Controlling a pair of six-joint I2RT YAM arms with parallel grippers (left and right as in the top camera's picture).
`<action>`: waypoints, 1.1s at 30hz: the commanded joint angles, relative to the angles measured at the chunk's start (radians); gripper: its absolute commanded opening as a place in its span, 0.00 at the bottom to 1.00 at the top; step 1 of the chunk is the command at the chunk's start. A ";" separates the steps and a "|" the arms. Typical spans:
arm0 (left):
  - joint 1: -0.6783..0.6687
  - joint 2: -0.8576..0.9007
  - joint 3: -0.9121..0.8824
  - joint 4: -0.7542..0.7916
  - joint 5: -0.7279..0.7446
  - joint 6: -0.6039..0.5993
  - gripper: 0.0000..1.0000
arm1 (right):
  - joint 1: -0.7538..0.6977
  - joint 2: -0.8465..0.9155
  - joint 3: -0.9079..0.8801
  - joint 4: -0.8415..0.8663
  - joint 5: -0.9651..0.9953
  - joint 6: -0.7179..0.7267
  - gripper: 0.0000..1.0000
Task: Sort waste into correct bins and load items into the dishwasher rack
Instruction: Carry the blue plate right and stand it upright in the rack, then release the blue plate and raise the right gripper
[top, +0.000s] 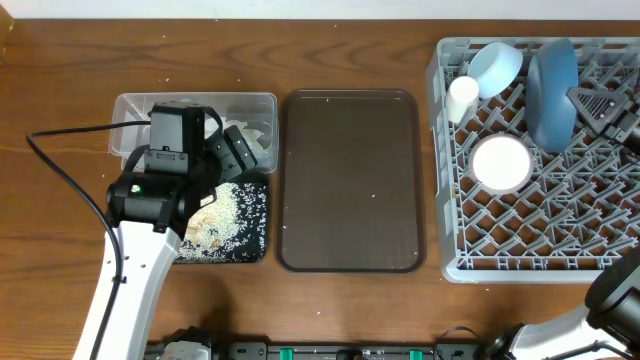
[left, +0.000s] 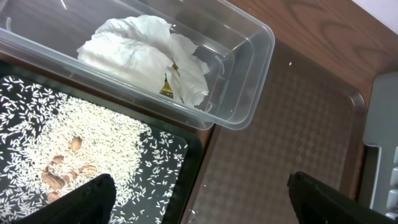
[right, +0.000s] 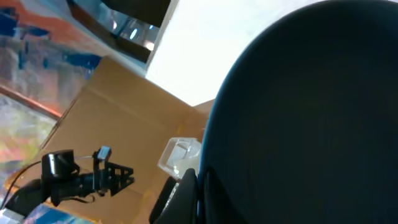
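L arm (top: 150, 205) hangs over the clear tub (left: 249, 93) & black tray (left: 190, 163), far left on the bench (top: 60, 80). L jaws are wide open, nothing in them. The tub holds white tissue (left: 134, 50) w/ a bit of yellow wrapper (left: 168, 88) tucked in. Rice (left: 81, 134) lies in the black tray, which touches the tub. Middle: brown serving tray (top: 350, 180). Right: grey rack (top: 540, 245) w/ white cup (top: 463, 97), light-blue bowl (top: 495, 68), small white bowl (top: 500, 163) & big deep-blue bowl (top: 553, 90) up on its edge. R arm (top: 612, 292) reaches in; R jaws are shut, right by the big bowl's rim. They pinch it.
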 joint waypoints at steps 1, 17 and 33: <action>0.003 -0.007 0.021 0.000 -0.019 0.002 0.91 | -0.013 0.038 0.010 -0.019 -0.011 -0.030 0.01; 0.003 -0.007 0.021 0.000 -0.019 0.002 0.91 | -0.204 0.038 0.011 -0.019 0.006 0.113 0.45; 0.003 -0.007 0.021 0.000 -0.019 0.002 0.91 | -0.235 0.038 0.011 0.023 0.319 0.286 0.85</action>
